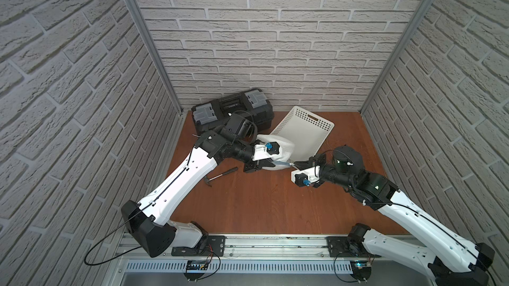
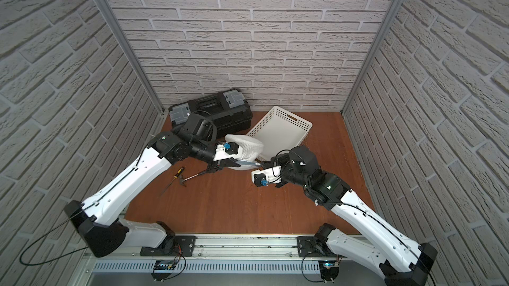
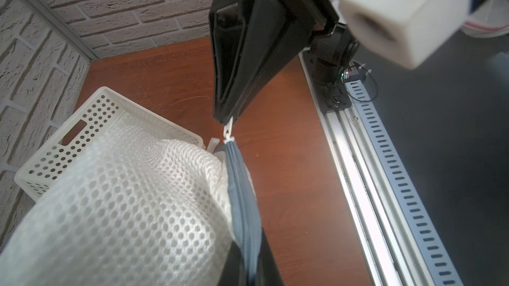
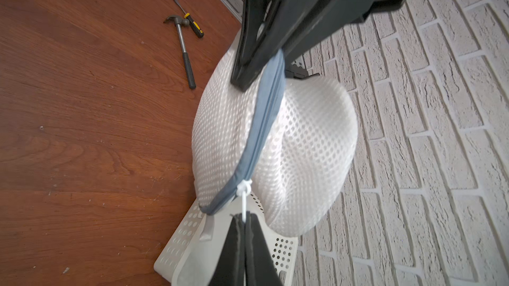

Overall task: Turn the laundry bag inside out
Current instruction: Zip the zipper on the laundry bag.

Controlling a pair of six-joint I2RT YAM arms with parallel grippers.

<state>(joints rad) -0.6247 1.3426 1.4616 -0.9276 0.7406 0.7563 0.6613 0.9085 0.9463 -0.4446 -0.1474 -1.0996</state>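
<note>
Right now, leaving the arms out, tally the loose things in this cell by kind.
bag: 1
basket: 1
toolbox: 1
hammer: 1
screwdriver: 1
Total: 5

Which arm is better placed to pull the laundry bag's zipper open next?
The right. The right gripper is shut on the white zipper pull, while the left gripper clamps the grey zipper band of the laundry bag further along, so it likely serves as the anchor.
</note>
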